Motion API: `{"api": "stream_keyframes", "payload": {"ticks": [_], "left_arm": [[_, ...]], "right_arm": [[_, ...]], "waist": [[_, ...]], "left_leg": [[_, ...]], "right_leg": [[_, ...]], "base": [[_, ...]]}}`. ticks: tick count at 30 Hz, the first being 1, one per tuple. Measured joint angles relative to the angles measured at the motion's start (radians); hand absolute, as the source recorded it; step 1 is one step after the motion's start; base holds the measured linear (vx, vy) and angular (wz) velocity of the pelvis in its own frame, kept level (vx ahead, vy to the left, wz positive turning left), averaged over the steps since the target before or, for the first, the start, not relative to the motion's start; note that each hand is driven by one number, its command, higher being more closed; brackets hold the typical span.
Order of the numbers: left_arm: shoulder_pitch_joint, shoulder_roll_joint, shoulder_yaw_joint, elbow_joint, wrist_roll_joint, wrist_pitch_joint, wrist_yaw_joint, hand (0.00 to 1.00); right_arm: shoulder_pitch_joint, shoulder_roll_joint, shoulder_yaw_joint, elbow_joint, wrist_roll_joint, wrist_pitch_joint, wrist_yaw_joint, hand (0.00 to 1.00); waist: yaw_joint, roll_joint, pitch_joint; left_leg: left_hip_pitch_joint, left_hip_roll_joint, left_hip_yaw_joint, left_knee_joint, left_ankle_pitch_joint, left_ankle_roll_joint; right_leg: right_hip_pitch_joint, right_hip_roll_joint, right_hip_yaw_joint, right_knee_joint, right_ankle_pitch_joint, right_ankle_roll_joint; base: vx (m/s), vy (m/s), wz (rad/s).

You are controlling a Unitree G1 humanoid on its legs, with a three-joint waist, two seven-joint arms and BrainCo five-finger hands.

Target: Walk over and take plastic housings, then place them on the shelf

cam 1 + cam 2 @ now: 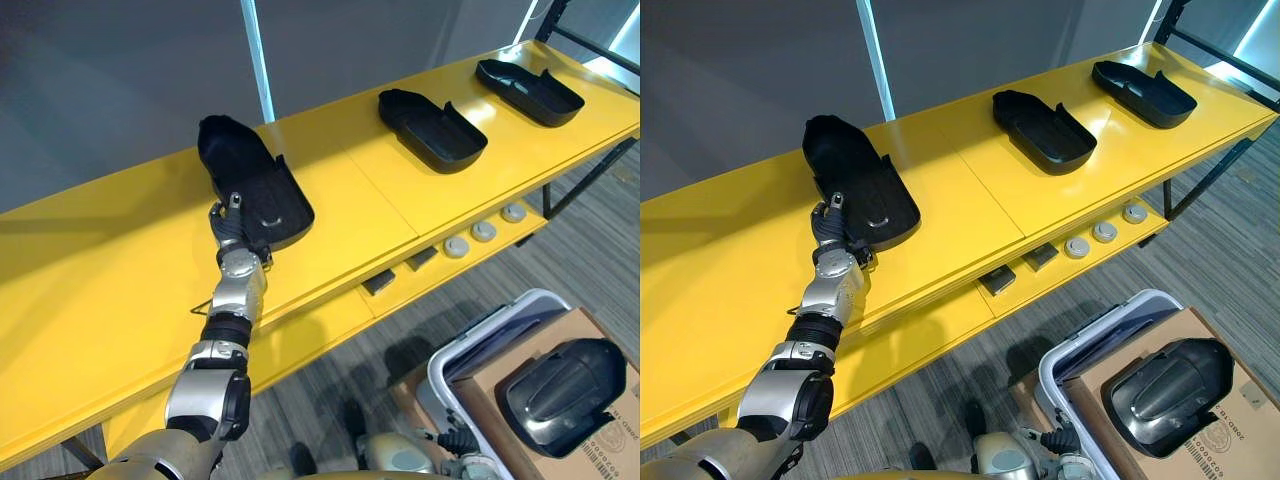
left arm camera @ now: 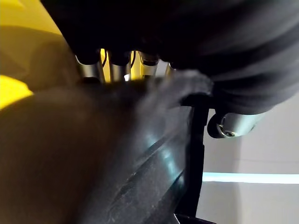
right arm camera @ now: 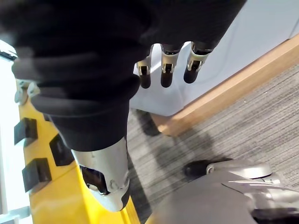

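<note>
Wrist view: left robot hand (image 2: 231,125) open at housing's edge.

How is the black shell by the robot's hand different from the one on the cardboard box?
The shelf housing lies hollow side up on the yellow shelf, left hand at its end; the box housing sits dome side up on a cardboard box. The box housing looks shinier. Both are black.

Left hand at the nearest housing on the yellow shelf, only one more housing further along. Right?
No: two more sit further along, the middle housing and the far housing, as the left eye view shows. The left hand is at the nearest housing on the yellow shelf.
</note>
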Motion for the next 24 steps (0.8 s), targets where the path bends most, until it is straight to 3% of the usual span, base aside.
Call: {"api": "stream_keyframes", "payload": {"ticks": [16,24], "left_arm": [[0.21,-0.016,-0.087,-0.232,-0.006,-0.002,-0.031,0.0],[0.287,-0.032,-0.094,-0.342,0.145,0.006,-0.029,0.0]], "right_arm": [[0.001,-0.004,-0.002,-0.001,0.0,0.012,0.002,0.0],[0.011,-0.001,-0.004,-0.001,0.0,0.012,0.001,0.0]], "waist": [[0.008,0.007,0.001],[0.03,0.012,-0.003]], "left_leg": [[0.019,-0.001,-0.027,0.001,0.0,0.0],[0.019,0.0,-0.038,0.001,0.001,0.0]], "right_leg": [[0.026,-0.002,-0.018,0.0,-0.003,0.003],[0.031,-0.004,-0.033,0.001,-0.003,0.003]], "base": [[-0.01,0.006,0.02],[-0.01,0.005,0.04]]}}
